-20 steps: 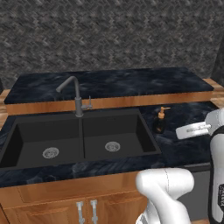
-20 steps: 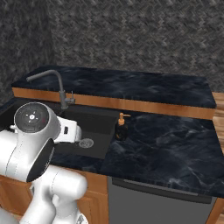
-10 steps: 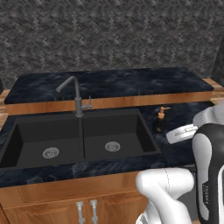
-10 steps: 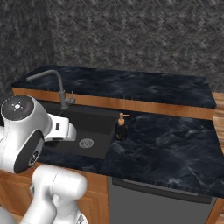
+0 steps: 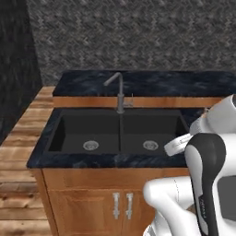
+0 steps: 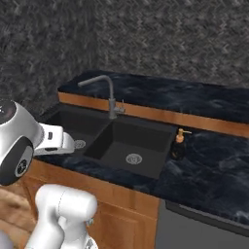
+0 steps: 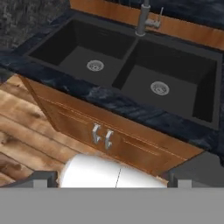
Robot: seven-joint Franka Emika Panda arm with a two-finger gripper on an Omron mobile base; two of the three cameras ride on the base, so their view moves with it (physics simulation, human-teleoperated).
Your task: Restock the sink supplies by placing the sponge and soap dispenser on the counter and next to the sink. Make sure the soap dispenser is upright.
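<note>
looking for the sponge comes next by my reading, since the soap (image 6: 179,145) already stands upright on the bench (image 6: 214,165), just right of the sink (image 6: 116,141) by its right basin. the sponge turns up nowhere in these views, so i cannot say where it lies. the claw (image 7: 111,177) hangs empty in front of the cabinet doors (image 7: 103,136), its two dark tips spread wide at the bottom corners of the hand view, nothing between them. doing this step well means, i think, swinging the hand slowly to sweep the bench ends and the cabinet below, keeping the jaws wide, and steering the elbow clear of the soap so it stays standing. both basins are bare but for their silver drains (image 7: 159,88); the faucet (image 5: 118,90) rises at the far rim between them.
</note>
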